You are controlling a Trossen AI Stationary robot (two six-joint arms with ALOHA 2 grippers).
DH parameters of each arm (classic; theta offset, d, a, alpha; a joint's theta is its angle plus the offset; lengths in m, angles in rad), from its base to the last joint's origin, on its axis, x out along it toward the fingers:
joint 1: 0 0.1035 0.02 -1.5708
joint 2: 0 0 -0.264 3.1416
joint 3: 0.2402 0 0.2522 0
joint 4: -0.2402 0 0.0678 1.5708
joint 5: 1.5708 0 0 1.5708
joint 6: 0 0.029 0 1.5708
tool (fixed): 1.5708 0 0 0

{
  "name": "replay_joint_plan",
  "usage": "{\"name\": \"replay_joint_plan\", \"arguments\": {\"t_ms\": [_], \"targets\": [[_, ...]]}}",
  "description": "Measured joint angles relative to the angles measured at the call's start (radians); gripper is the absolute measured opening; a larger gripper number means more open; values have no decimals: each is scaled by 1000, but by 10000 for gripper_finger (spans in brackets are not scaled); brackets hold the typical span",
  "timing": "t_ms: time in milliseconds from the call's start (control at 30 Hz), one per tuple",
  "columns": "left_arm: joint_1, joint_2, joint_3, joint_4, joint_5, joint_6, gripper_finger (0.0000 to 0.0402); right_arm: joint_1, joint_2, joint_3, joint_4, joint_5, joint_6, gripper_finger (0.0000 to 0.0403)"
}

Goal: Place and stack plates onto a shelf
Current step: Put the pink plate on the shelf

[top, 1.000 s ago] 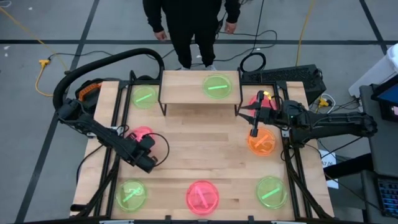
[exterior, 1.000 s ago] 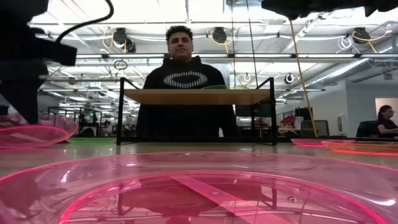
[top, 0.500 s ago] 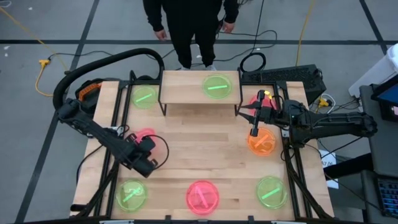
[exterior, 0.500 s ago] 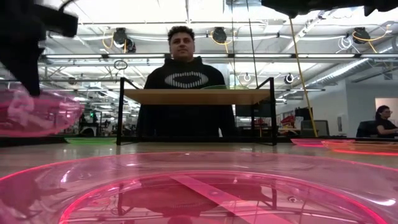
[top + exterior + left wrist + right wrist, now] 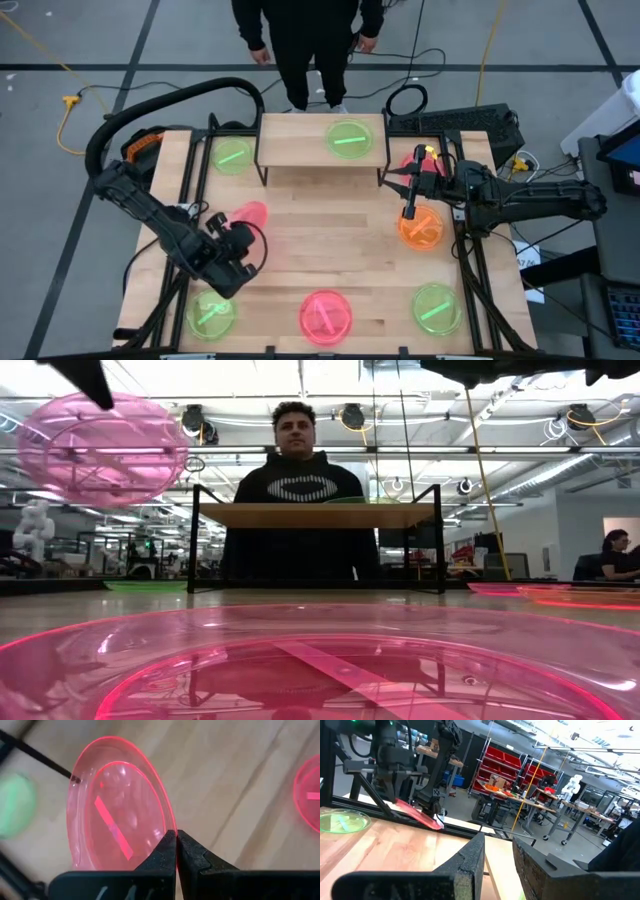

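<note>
My left gripper (image 5: pixel 243 228) is shut on a pink plate (image 5: pixel 251 213) and holds it in the air over the table's left half; the low view shows this plate (image 5: pixel 100 450) high up and tipped. The shelf (image 5: pixel 310 150) stands at the far middle with a green plate (image 5: pixel 348 139) lying flat on its board. Other plates lie flat on the table: green (image 5: pixel 232 156), green (image 5: pixel 212 312), pink (image 5: pixel 326 315), green (image 5: pixel 436 307), orange (image 5: pixel 420 227). My right gripper (image 5: pixel 400 185) hovers open above the right side, with nothing between its fingers (image 5: pixel 470 857). My left gripper pinches the pink plate's rim (image 5: pixel 171 826) between its two fingers (image 5: pixel 165 852). The fingers slant down from the table's near left side. The plate is lifted clear of the table and tilted steeply on edge, reaching out beyond the fingertips.
A person stands just behind the shelf (image 5: pixel 320 515) at the far edge. Black frame rails run along both table sides (image 5: pixel 190 190). Another pink plate (image 5: pixel 414 160) lies partly under my right arm. Bare wood (image 5: pixel 320 240) lies at the table's middle.
My left gripper has risen, still shut, and has drawn back a little toward the near edge. The pink plate, which lay on the table, is now lifted clear and has tipped from nearly flat to steeply on edge.
</note>
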Motion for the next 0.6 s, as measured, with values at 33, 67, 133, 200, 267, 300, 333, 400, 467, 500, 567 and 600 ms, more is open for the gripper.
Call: {"name": "replay_joint_plan", "arguments": {"t_ms": [33, 67, 133, 200, 267, 300, 333, 400, 467, 500, 567, 600], "targets": [[6, 15, 23, -17, -8, 20, 0, 0, 0, 0, 0, 0, 0, 86], [14, 29, 44, -34, -11, 38, 0, 0, 0, 0, 0, 0, 0, 86], [29, 61, 85, -75, -24, 69, 0, 0, 0, 0, 0, 0, 1, 86], [45, 88, 126, -117, -40, 104, 0, 0, 0, 0, 0, 0, 5, 86], [60, 110, 160, -153, -56, 140, 0, 0, 0, 0, 0, 0, 6, 86], [69, 121, 175, -164, -67, 159, 0, 0, 0, 0, 0, 0, 7, 86], [78, 130, 188, -172, -80, 180, 0, 0, 0, 0, 0, 0, 8, 86], [95, 144, 211, -181, -95, 227, 0, 0, 0, 0, 0, 0, 11, 86], [110, 151, 226, -180, -113, 274, 0, 0, 0, 0, 0, 0, 11, 86], [115, 152, 228, -179, -125, 297, 0, 0, 0, 0, 2, 0, 12, 86], [131, 153, 228, -178, -139, 334, 0, 0, 0, 0, 12, 0, 12, 86], [140, 152, 228, -178, -139, 350, 0, 0, 0, 0, 18, 0, 14, 86]]}}
